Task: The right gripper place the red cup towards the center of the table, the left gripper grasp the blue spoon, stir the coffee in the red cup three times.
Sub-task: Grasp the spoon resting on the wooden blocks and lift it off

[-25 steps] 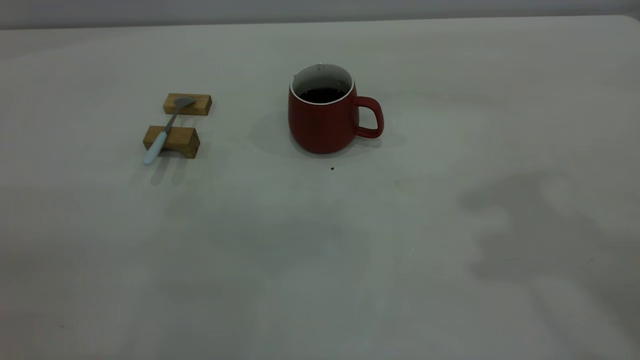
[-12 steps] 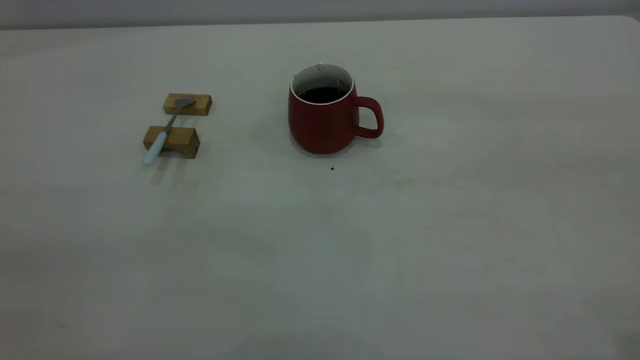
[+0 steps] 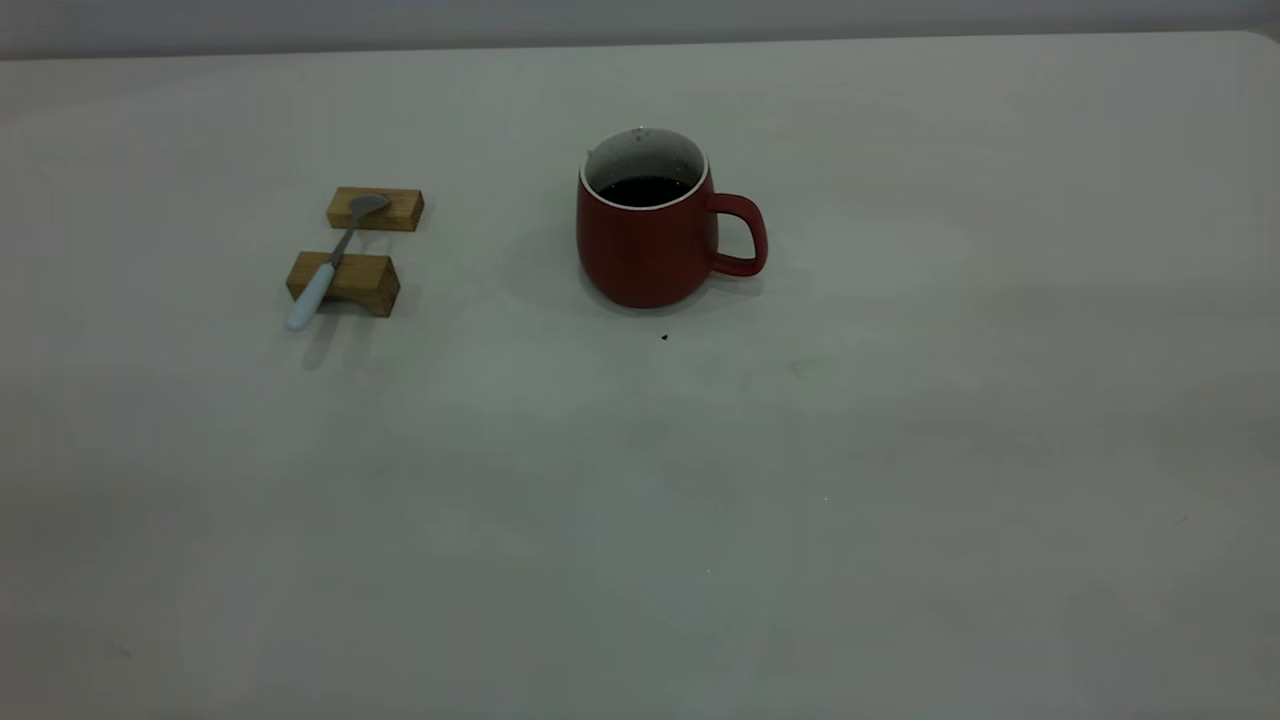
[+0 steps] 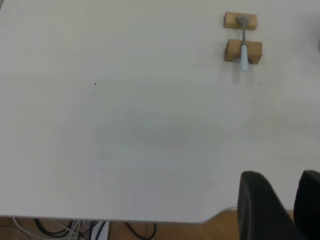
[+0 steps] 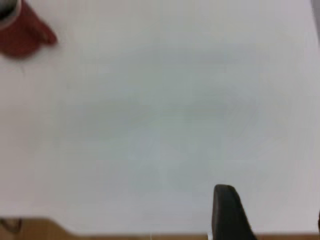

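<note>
Bare table (image 3: 900, 450) spreads wide around red cup (image 3: 645, 235).

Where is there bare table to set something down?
Bare table spans the whole near side in front of the red cup, and everything right of its handle. Only the left is occupied: the blue spoon lies across two wooden blocks.

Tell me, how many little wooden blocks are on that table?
2. Both wooden blocks sit left of the red cup: the far block under the blue spoon's bowl, the near block under its handle.
</note>
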Action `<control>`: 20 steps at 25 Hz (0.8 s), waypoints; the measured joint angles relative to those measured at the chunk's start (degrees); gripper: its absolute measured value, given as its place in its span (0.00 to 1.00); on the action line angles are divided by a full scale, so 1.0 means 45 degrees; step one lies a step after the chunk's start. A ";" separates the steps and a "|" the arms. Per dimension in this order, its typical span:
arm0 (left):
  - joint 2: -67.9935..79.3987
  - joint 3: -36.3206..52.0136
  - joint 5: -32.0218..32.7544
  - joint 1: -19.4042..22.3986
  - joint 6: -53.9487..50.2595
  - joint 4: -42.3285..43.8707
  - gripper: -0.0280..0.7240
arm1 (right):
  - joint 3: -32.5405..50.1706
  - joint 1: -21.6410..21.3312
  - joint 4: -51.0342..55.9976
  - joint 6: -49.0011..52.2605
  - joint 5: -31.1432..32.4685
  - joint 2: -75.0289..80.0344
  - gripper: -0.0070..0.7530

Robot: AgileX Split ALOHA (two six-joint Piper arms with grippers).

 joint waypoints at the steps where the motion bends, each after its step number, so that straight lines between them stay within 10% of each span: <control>1: 0.0000 0.0000 0.0000 0.0000 0.0000 0.0000 0.36 | 0.0000 0.0000 -0.0012 0.0014 0.0000 -0.0313 0.62; 20: 0.0000 0.0000 0.0000 0.0000 0.0000 0.0000 0.36 | 0.0000 0.0000 -0.0192 0.0053 0.0511 -0.1732 0.61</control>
